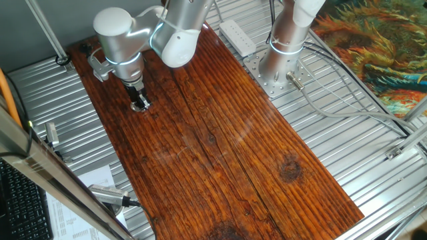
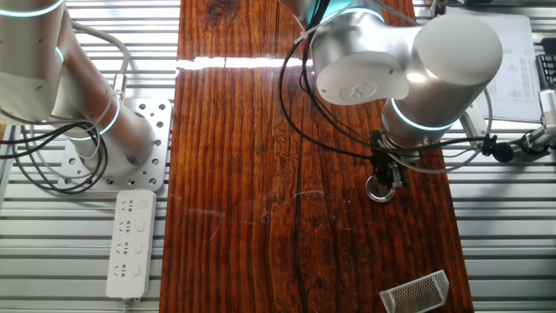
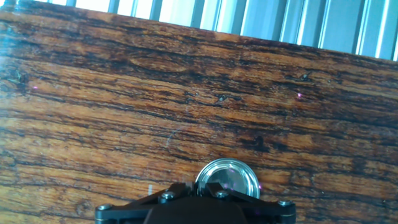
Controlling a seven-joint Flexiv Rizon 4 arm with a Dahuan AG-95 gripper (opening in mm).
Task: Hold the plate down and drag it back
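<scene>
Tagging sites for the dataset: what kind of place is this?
Likely a robotics lab bench: arm base bolted to a slatted metal table, wood board as work surface, power strip, keyboard.

One plate; one tool; one power strip; one mesh holder; one wooden board.

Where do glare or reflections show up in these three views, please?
In the other fixed view, a bright white glare band crosses the wooden board near its top. In the hand view, the plate mirrors light with a purplish tint, and the upper left washes out. One fixed view shows only a soft sheen on the board beyond the gripper.
</scene>
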